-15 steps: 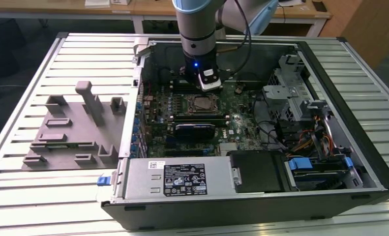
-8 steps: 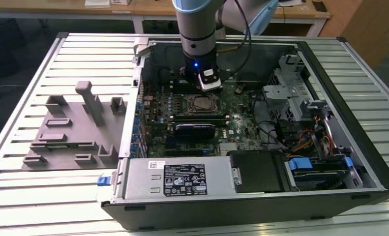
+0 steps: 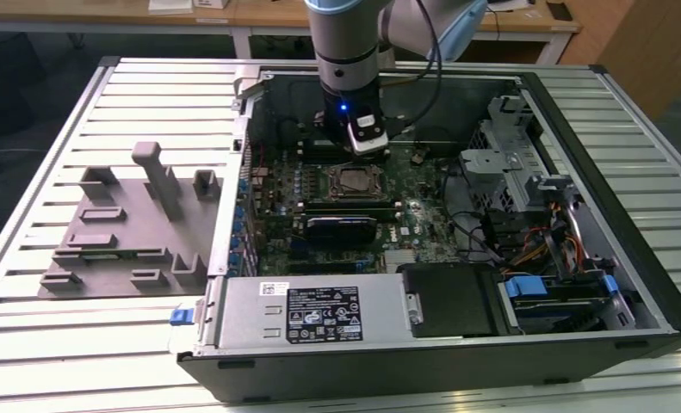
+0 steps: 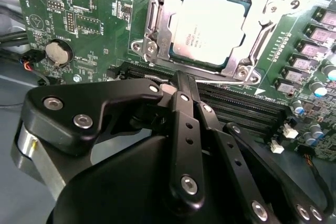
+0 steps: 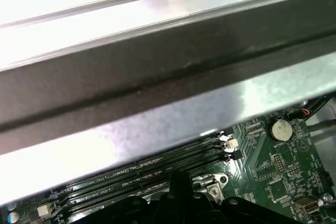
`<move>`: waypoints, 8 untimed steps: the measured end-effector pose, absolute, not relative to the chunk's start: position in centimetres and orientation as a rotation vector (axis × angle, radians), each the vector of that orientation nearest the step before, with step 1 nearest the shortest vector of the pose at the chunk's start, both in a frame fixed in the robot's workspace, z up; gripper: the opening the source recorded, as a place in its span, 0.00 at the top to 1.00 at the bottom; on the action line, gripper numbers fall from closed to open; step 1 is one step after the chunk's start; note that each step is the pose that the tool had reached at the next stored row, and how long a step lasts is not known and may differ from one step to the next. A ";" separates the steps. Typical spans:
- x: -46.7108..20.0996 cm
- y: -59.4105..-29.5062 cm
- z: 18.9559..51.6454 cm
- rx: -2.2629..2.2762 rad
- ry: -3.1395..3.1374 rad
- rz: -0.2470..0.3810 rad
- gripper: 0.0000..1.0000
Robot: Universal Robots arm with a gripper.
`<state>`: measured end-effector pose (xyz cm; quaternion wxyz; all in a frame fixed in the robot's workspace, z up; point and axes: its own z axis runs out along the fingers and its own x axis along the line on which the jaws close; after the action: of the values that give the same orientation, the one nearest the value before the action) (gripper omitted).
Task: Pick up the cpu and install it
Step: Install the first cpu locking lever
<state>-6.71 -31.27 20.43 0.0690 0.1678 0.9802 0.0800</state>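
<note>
Grey plastic fixture blocks [image 3: 133, 228] stand on the slatted tabletop [image 3: 41, 344] at the exterior view's left of the open computer case [image 3: 432, 361]. Inside the case, the green motherboard [image 3: 421, 232] lies flat, and near its middle sits the metal-framed socket [image 3: 355, 182]. The cpu [image 4: 212, 27] rests in that socket already: in the second wrist view its pale silvery top plate lies level inside the frame, edges parallel to the frame's sides, and the load plate appears folded down around its rim. Just beside the socket, on the far side from the power supply [image 3: 317, 314], the arm hangs over the board with its end effector [image 3: 367, 143] close above the memory slots [image 4: 247, 106]. In the second wrist view the black linkage of the end effector [image 4: 181, 85] comes together to a narrow tip with nothing between the fingers, so it looks closed and empty; I judge the chip to be released rather than held. Further toward the exterior view's right of the socket are the drive cage [image 3: 512, 163] and the bundled cables [image 3: 535, 245].

To finish this well, the chip should sit flush with no corner raised, so any contact should be light and straight down, clear of the slot latches and the coin cell [image 4: 58, 52] nearby.
</note>
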 end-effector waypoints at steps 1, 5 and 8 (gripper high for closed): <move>-6.7 -31.3 20.4 0.505 2.951 0.241 0.89; -6.7 -31.3 20.4 0.504 2.946 0.242 0.89; -6.7 -31.2 20.4 0.502 2.939 0.243 0.89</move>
<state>-6.70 -31.24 20.41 0.0749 0.1673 0.9797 0.0809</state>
